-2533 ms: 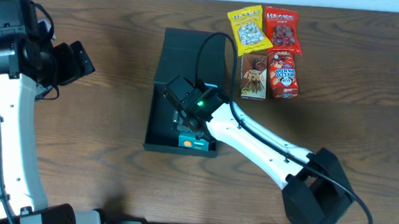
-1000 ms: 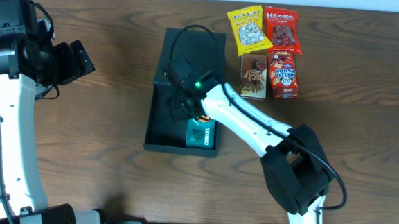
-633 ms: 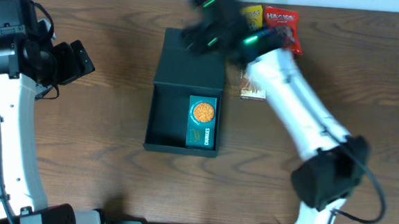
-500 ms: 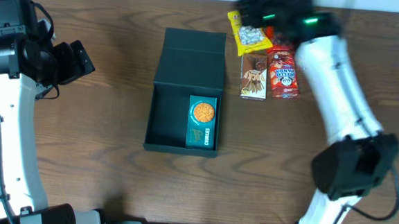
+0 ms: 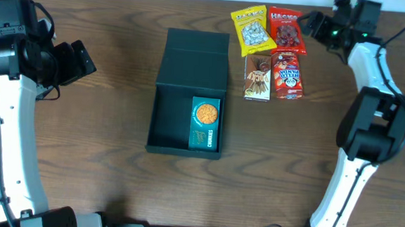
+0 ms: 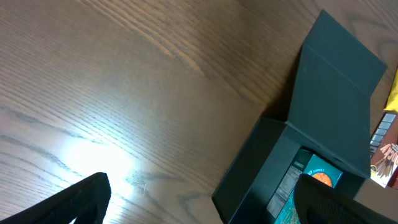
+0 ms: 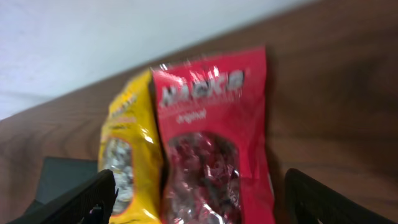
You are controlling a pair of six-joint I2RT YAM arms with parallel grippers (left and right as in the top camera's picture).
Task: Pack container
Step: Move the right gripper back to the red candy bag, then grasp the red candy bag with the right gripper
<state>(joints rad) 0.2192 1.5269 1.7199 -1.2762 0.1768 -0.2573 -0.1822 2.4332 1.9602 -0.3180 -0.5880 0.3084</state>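
Swinging up out of the container (image 5: 191,63), the right gripper (image 5: 310,25) is now hovering at the far edge beside the red packet (image 5: 286,28). From overhead, the container is sitting mid-table, lid open, a teal cookie packet (image 5: 205,124) lying inside; the left gripper (image 5: 82,60) is waiting well to its left. The left wrist view is showing both fingers spread wide and empty, the cookie packet half cut off. The right wrist view is blurring: fingers parted, holding nothing, above the red and yellow packets (image 7: 127,155).
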